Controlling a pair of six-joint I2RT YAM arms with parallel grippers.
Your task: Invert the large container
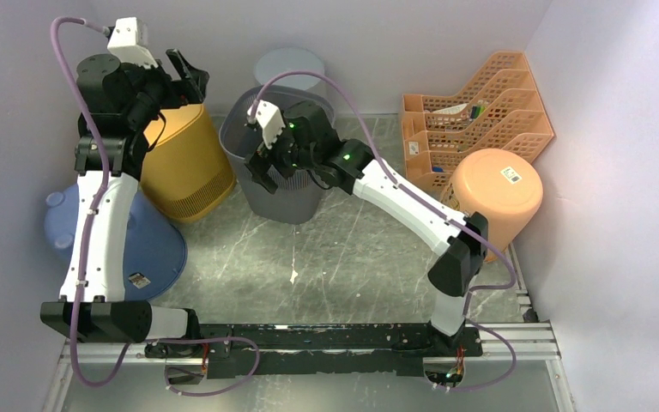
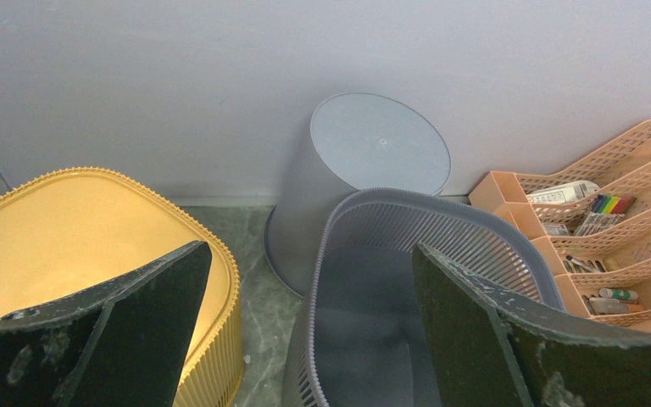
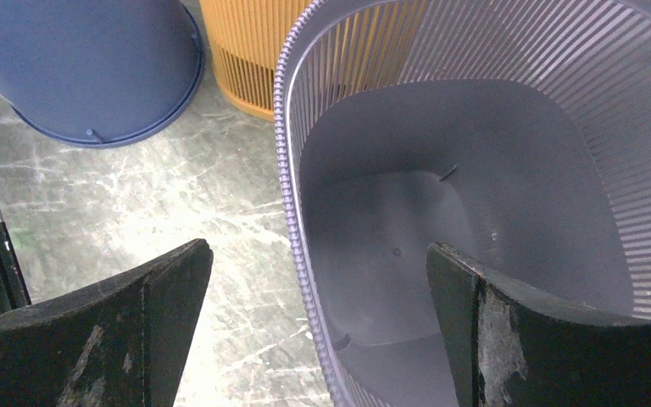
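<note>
Grey slatted basket (image 1: pixel 287 202) stood upright — right gripper (image 3: pixel 318 254) spread wide over its rim, left gripper (image 2: pixel 309 254) equally spread, empty, above the yellow basket (image 2: pixel 68 229).

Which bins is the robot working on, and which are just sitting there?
For the job: grey slatted basket, right gripper open over its rim, left gripper open nearby.

Just sitting there: yellow basket, blue bin, orange bin, pale grey bin, paper trays.
</note>
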